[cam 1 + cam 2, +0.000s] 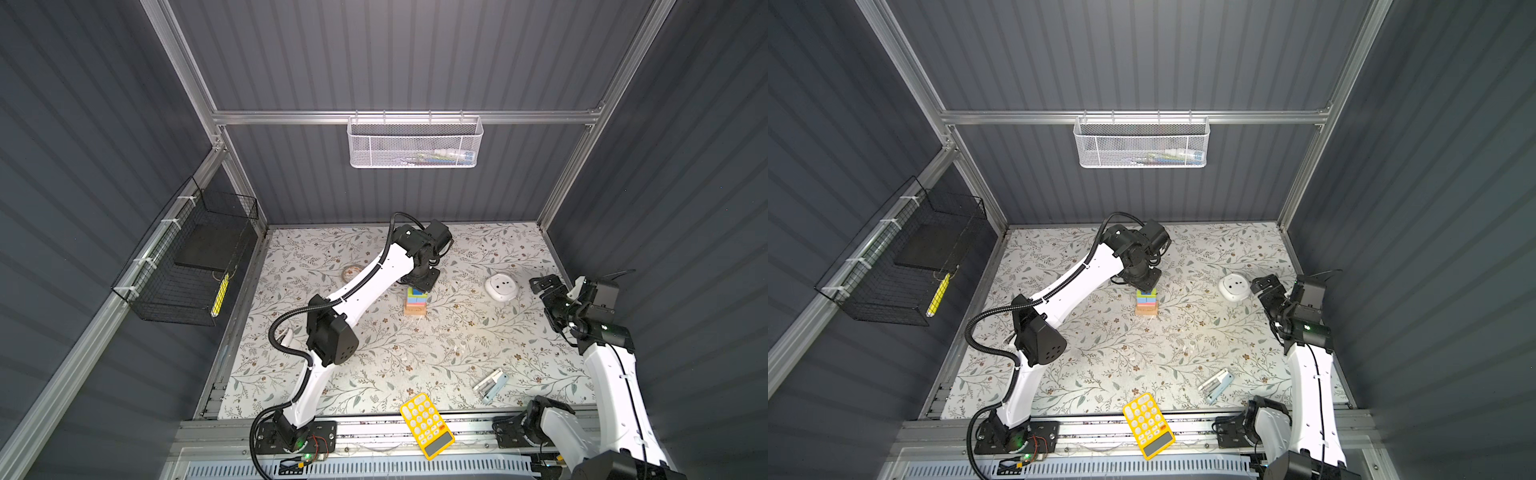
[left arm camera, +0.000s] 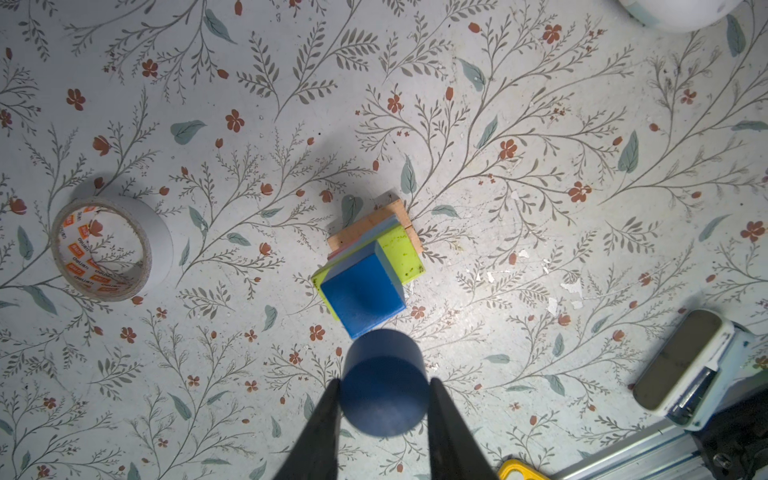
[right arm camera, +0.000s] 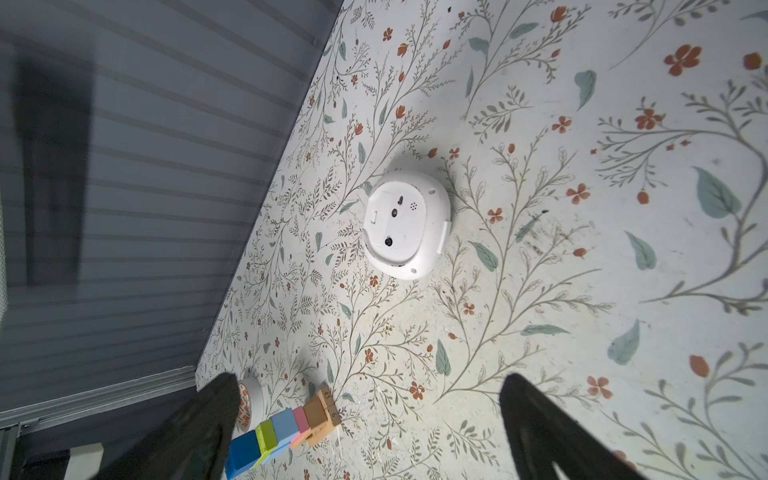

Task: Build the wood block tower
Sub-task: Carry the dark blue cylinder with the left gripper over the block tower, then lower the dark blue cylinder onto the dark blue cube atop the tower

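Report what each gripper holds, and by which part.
The left gripper grips the dark-blue cylinder by its curved side, pinched from opposite flanks. The right gripper stands open, holding nothing.

- pale flat surface: cream ground printed with grey-green leafy sprigs and small rust-red flowers
- stacked wood-block tower: tan bars lowest, then pink, light blue and lime green, with a dark-blue wooden cube uppermost
- dark-blue short wooden cylinder: even navy, between the black arms of the left pincer
- yellow rectangular plastic calculator: white keys, grey display
- pale-blue small stapler: white trim
- white round domed plastic device: dark holes on its face
- white tape roll: orange print inside
- dark-grey ribbed wall panels: evenly striped
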Available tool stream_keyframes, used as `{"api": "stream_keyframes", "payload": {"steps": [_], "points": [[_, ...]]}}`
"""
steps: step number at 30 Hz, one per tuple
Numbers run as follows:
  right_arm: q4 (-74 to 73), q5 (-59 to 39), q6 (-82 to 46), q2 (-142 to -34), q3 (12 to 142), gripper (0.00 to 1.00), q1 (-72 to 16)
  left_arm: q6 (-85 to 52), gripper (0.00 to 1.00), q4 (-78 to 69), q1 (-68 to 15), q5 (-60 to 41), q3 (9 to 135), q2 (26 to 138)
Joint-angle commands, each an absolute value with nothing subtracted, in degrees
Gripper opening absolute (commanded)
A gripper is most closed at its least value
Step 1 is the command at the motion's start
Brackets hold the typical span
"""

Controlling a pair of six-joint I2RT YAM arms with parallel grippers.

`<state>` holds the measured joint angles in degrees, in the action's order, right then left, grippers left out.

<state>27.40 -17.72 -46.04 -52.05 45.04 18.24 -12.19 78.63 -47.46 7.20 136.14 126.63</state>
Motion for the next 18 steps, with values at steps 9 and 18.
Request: {"api": "stream_keyframes", "payload": {"steps": [9,18], "points": [[26.0,-18.6,-46.0,-53.9,44.1,0.99,18.4,-10.9,0.34,79.6,-45.8,5.9,139.1,129.6],[25.7,-18.6,-45.8,-54.5,44.1,0.99,18.4,-10.9,0.34,79.2,-45.4,4.9,139.6,130.3]]}}
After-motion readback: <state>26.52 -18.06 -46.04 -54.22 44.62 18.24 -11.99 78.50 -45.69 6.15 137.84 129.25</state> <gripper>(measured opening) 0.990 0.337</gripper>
